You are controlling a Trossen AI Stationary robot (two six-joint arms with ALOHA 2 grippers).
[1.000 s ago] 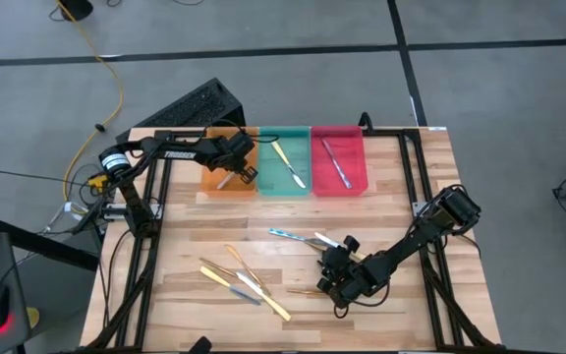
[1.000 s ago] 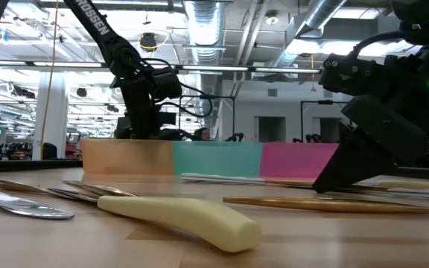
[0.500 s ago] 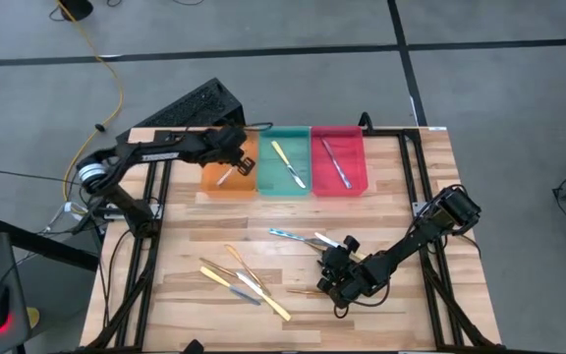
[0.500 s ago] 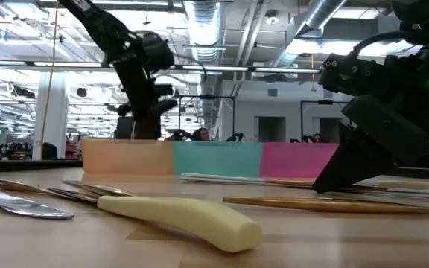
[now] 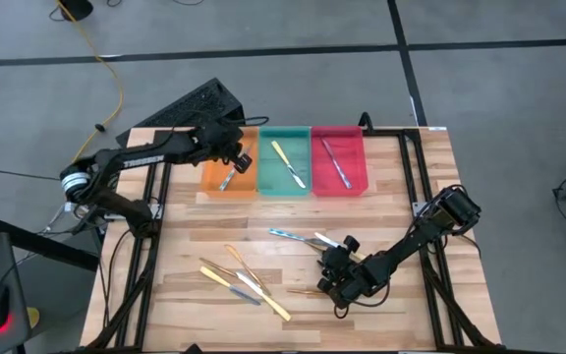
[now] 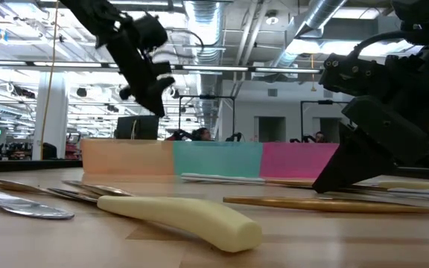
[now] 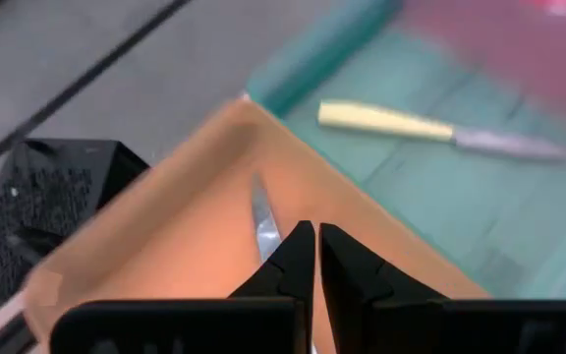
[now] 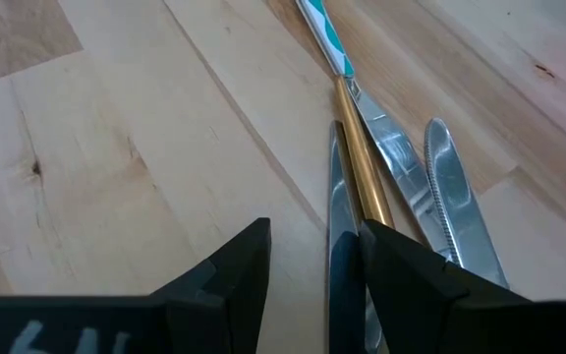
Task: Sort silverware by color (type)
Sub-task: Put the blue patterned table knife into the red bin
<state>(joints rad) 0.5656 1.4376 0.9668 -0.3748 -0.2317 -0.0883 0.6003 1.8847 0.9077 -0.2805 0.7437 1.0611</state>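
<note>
Scene: wooden tabletop [image 5: 185,246] seen from above, with three trays in a row at its far edge and loose silverware in the near half.

Trays: orange tray [image 5: 214,180] holds one silver piece [image 5: 228,179]; green tray [image 5: 281,185] holds a yellow-handled knife [image 5: 289,164]; red tray [image 5: 347,185] holds a bluish-handled piece [image 5: 337,162].

Left tool: left tool [image 5: 236,157] hangs above the orange tray, fingers closed together with nothing between them.

Right tool: right tool [image 5: 334,285] sits low over the tabletop at the near right, jaws part open, holding nothing.

Key relation: a thin gold utensil [image 8: 360,182] lies just ahead of the right tool, in line with its right finger, its long axis pointing away from the tool.

Neighbours: two silver pieces [image 8: 440,192] lie right beside the gold utensil, almost parallel, and a teal-handled one [image 8: 324,35] lies beyond its far end.

Other loose pieces: a second cluster [image 5: 244,280] of gold, yellow and silver utensils lies at the near left, well apart from both tools.

Nearer arm: the right arm is far closer to both loose groups; the left arm is back at the trays.

Judgement: the next grasp likely depends on closing on the gold utensil alone, without catching the silver ones beside it.
</note>
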